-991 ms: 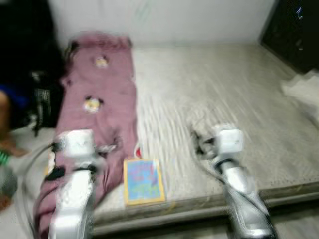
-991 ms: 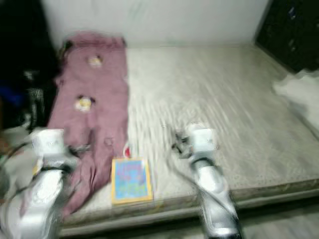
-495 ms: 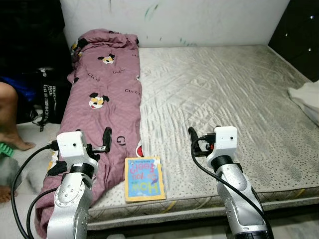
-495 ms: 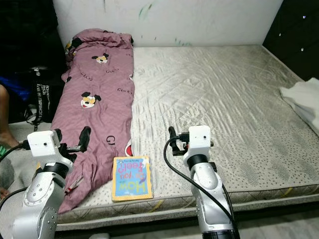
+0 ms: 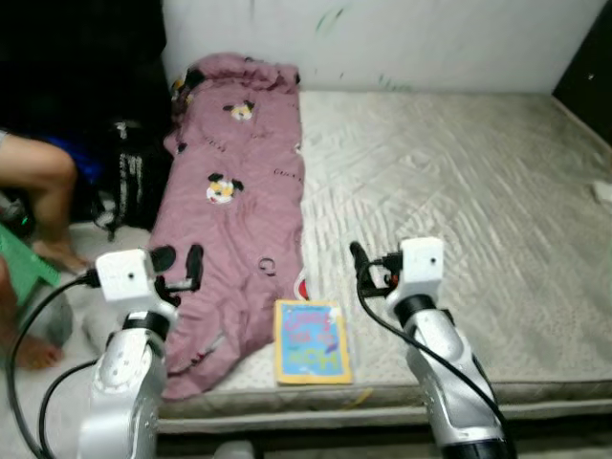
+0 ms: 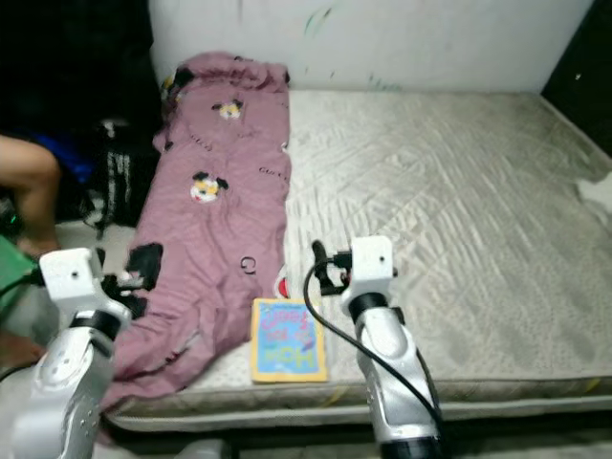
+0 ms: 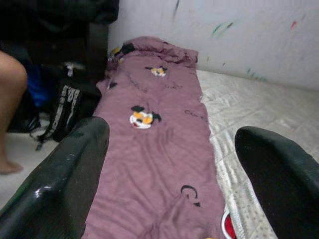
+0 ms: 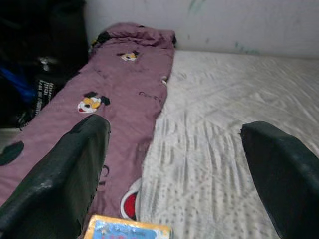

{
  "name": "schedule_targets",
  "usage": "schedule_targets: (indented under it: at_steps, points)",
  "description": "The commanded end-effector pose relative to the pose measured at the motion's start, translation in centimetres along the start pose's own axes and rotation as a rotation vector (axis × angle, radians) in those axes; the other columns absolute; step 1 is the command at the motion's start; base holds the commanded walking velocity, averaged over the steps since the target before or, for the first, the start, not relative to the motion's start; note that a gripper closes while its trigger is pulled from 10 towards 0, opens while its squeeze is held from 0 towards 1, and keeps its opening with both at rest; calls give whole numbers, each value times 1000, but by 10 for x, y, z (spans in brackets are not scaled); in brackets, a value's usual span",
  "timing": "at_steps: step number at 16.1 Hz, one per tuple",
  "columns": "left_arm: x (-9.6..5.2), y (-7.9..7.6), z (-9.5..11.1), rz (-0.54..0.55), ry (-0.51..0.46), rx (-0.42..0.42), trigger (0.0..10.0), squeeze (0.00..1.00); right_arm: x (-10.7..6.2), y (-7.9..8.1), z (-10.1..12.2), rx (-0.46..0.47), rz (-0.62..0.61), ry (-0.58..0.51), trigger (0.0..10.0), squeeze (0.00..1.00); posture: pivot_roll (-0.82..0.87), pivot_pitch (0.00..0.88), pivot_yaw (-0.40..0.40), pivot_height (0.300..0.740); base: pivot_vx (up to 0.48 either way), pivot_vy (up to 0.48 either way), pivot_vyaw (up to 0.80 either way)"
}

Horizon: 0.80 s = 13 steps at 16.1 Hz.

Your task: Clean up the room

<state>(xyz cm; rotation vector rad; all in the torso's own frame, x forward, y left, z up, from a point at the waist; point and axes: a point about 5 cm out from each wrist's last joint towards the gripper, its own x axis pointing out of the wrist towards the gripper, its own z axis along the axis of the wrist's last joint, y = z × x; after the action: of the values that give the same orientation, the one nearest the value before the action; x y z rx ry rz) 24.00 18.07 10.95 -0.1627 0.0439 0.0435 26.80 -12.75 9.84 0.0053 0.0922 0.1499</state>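
A mauve blanket (image 5: 239, 210) printed with cartoon mice lies lengthwise along the left side of a bare grey mattress (image 5: 459, 191). A colourful book (image 5: 312, 341) with a yellow border lies flat near the mattress's front edge, just right of the blanket's lower end. My left gripper (image 5: 179, 263) is open over the blanket's lower left part, holding nothing. My right gripper (image 5: 368, 271) is open above the mattress, just beyond and to the right of the book. In the wrist views, the black fingers (image 7: 60, 179) (image 8: 65, 174) stand wide apart, with blanket and mattress between them.
A person's bare leg (image 5: 43, 177) and a green stool (image 5: 19, 273) are on the floor left of the bed. A black bag (image 5: 129, 182) leans against the mattress side. A white wall (image 5: 382, 38) runs behind the bed. A white cloth (image 5: 602, 191) sits at the right edge.
The camera has swung left, so bed, blanket and book sit further right in the picture and more of the person's leg shows. Both arms keep the same open pose.
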Motion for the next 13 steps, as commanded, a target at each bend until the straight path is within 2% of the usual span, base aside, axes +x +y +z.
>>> schedule_targets:
  at_steps: [1, 3, 5, 6, 7, 11, 13]
  points:
    - [0, -4, -1, -12, 4, -9, 10000, 0, -2, -9, 0, -6, -26, 5, 10000, 0, 48, 15, -6, 740, 0, 0, 0]
    - [0, -6, 4, -27, -26, 1, 10000, 0, -2, -8, 1, -7, -21, 2, 10000, 0, 46, 17, -7, 740, 0, 0, 0]
    - [2, -3, 7, 26, -17, 115, 10000, 0, -1, -8, 2, -23, -23, 3, 10000, 0, 45, 21, -7, 740, 0, 0, 0]
    - [0, -5, 9, -47, -33, 58, 10000, 0, -1, -9, 3, -33, -29, 4, 10000, 0, 44, 25, -7, 740, 0, 0, 0]
    - [-2, -3, 11, -42, -56, 57, 10000, 0, -1, -9, 3, -28, -34, -1, 10000, 0, 43, 30, -7, 740, 0, 0, 0]
    - [-4, -2, 8, -9, -44, 84, 10000, 0, -2, -11, 6, -21, -42, -17, 10000, 0, 41, 45, -7, 740, 0, 0, 0]
    - [-4, -3, 8, -5, -38, 60, 10000, 0, -2, -11, 7, -19, -40, -21, 10000, 0, 42, 53, -8, 740, 0, 0, 0]
